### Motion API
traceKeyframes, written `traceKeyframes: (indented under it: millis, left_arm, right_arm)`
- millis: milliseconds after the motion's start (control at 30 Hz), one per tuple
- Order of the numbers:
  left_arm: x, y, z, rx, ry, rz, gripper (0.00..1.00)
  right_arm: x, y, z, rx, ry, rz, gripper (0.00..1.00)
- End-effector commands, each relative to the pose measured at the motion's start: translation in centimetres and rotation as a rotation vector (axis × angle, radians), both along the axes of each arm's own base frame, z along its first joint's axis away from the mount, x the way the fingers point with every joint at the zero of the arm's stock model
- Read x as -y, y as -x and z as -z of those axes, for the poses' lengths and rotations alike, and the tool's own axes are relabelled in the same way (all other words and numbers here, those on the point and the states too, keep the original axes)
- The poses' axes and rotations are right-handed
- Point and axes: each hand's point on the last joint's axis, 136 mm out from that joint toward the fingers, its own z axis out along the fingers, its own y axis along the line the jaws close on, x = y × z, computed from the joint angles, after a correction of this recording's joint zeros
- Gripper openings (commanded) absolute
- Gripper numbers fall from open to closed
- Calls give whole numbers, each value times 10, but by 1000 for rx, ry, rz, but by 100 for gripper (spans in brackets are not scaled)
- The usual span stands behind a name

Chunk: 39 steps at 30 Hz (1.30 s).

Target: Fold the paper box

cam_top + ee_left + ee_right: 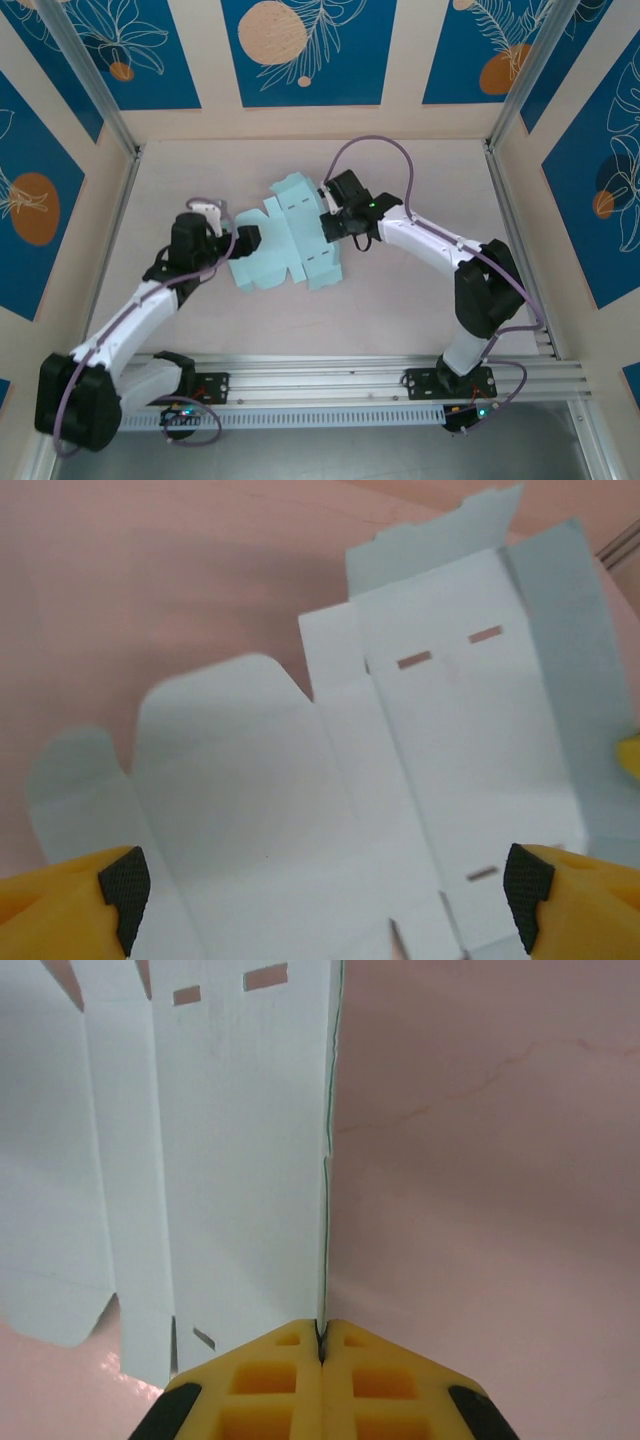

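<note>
Paper box (288, 242), unfolded, between right gripper (322, 1336), clamped on its right edge, and left gripper (325, 885), jaws wide over left flaps, likely nearer next fold.

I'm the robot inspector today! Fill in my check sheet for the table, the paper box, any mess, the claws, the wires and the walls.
Surface: pale pinkish tabletop, smooth, with the sheet held up over it.
Job's things: paper box, pale mint-blue card, still mostly a flat cut-out with flaps and slots showing.
Clutter: nothing seen.
Claws: left claw open, fingers spread over the sheet's left side; right claw shut on the paper box's right edge.
Cables: purple cable looping above the right arm, another running along the left arm.
Surroundings: blue wall panels with leaf and orange circle prints; metal rail at the near edge.
</note>
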Motion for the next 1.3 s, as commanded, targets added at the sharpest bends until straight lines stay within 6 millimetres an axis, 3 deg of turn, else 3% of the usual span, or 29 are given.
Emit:
traceKeyframes:
  millis: [0,233,433,767,867,1033,1100,1267]
  left_arm:
    - [24,-18,-26,145,-124,287,87]
    - [48,-49,-45,244,-211,504,85]
    - [47,-75,-54,284,-236,514,78]
    - [56,-79,-34,238,-238,627,37]
    - [55,-80,-30,252,-245,624,36]
    - [55,-83,-30,305,-230,588,5]
    - [53,-86,-30,326,-216,548,0]
    - [44,-88,-24,339,-208,438,0]
  right_arm:
    - [-4,4,-15,14,63,-183,0]
    - [-13,-1,-38,40,58,-341,0]
    - [-18,-2,-48,43,75,-414,0]
    - [-16,-13,-59,48,115,-460,0]
    - [-17,-18,-62,48,123,-467,0]
    - [-20,-26,-61,46,146,-468,0]
    - [-19,-31,-58,44,161,-456,0]
    - [-15,-38,-60,67,178,-417,0]
